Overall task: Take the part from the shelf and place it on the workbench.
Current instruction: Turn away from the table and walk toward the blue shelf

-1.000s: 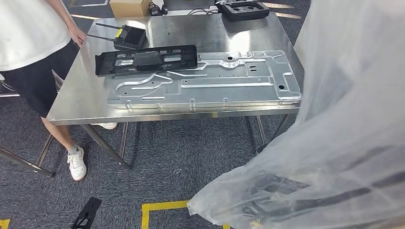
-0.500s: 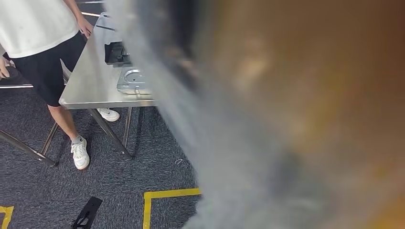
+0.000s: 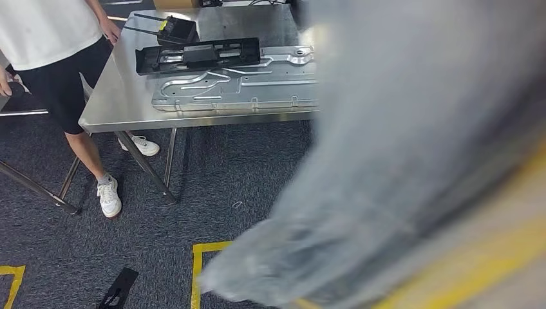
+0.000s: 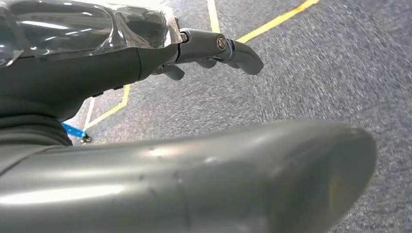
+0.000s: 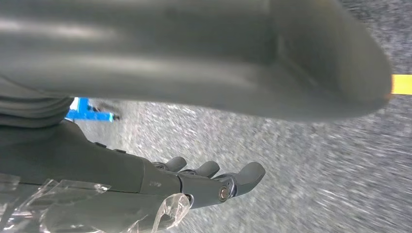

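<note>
Steel workbench (image 3: pixel 116 103) bearing stamped panel (image 3: pixel 238 87), blurred plastic-wrapped part (image 3: pixel 418 161) blocking view, each hand open and empty.

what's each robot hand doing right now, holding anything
left robot hand: fingers are open over the carpet; it holds nothing
right robot hand: fingers open too; it holds nothing

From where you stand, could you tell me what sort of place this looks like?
Probably a factory or assembly workshop. A steel workbench holds a large stamped metal panel and a black plastic frame, and yellow tape lines mark zones on the grey carpet.
</note>
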You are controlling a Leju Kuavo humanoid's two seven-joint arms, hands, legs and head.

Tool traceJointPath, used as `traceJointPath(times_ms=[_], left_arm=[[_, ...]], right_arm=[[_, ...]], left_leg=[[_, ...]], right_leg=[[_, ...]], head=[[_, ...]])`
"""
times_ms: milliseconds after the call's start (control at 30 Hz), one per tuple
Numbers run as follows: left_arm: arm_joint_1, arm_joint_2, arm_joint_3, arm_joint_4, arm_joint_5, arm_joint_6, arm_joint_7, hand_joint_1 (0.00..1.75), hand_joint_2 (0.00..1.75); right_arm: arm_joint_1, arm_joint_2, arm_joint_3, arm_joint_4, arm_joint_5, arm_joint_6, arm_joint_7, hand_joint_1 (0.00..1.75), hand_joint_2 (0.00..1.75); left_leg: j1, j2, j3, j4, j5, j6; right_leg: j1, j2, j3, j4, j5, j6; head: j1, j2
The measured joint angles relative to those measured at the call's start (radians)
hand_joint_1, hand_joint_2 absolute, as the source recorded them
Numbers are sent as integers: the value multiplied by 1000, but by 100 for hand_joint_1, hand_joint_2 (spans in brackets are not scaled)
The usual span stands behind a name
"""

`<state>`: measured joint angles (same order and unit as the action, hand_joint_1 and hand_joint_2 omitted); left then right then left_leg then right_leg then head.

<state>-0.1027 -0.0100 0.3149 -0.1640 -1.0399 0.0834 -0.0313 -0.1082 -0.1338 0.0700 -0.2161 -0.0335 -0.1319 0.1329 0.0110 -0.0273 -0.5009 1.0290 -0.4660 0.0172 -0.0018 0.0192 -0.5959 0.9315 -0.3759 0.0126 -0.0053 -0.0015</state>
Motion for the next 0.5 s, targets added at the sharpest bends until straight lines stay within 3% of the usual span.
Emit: traceJointPath(times_ms=[67, 133, 167, 233, 300, 333, 367, 400, 433, 467, 500], left_arm=[[-1, -1, 0, 0, 0, 0, 0, 0, 0], [1, -3, 0, 0, 0, 0, -1, 0, 0], [1, -4, 0, 0, 0, 0, -1, 0, 0], [0, -7, 0, 0, 0, 0, -1, 0, 0], [-1, -8, 0, 0, -1, 0, -1, 0, 0], [-1, -8, 0, 0, -1, 0, -1, 0, 0], [-1, -8, 0, 0, -2, 1, -2, 0, 0], [-1, -8, 0, 0, -2, 1, -2, 0, 0], [-1, -8, 0, 0, -2, 1, -2, 0, 0], [-1, -8, 0, 0, -2, 1, -1, 0, 0], [-1, -9, 0, 0, -2, 2, -1, 0, 0]], right_arm=[[0, 2, -2, 3, 0, -2, 3, 0, 0], [3, 2, -3, 8, 1, -3, 3, 0, 0], [5, 2, -3, 11, 1, -3, 4, 0, 0], [8, 2, -3, 15, 2, -3, 5, 0, 0], [7, 2, -3, 17, 3, -3, 5, 0, 0], [7, 2, -3, 18, 3, -3, 5, 0, 0], [6, 3, -3, 18, 3, -3, 5, 0, 0], [6, 4, -3, 19, 3, -2, 5, 0, 0], [6, 4, -4, 20, 3, -2, 5, 0, 0], [5, 5, -4, 21, 3, -1, 5, 0, 0], [3, 5, -4, 21, 3, -1, 5, 0, 0]], left_leg=[[-3, -15, 60, -106, -20, 8], [-4, -6, 54, -118, -15, 14], [-3, 1, 45, -118, -7, 20], [1, 16, 24, -120, 11, 37], [-1, 29, 4, -119, 28, 45], [-2, 38, -7, -118, 37, 46], [-3, 47, -19, -117, 46, 45], [-3, 56, -31, -115, 54, 43], [-4, 66, -42, -112, 61, 41], [-4, 74, -50, -110, 67, 37], [-5, 82, -56, -107, 72, 33]], right_leg=[[1, 11, -17, 1, 22, 9], [0, 26, -27, -3, 44, 20], [0, 26, -35, 4, 37, 26], [0, 13, -60, 62, -29, 35], [-2, -3, -93, 189, -132, 42], [-4, -6, -106, 256, -157, 45], [-6, -8, -108, 306, -156, 48], [-7, -10, -96, 323, -130, 50], [-9, -15, -65, 303, -94, 50], [-10, -27, -16, 244, -68, 50], [-6, -44, 44, 162, -64, 48]], head=[[1, 0], [1, 0], [1, 0], [3, 0], [5, 0], [5, 0], [6, 0], [6, 0], [8, 0], [10, 0], [13, 0]])
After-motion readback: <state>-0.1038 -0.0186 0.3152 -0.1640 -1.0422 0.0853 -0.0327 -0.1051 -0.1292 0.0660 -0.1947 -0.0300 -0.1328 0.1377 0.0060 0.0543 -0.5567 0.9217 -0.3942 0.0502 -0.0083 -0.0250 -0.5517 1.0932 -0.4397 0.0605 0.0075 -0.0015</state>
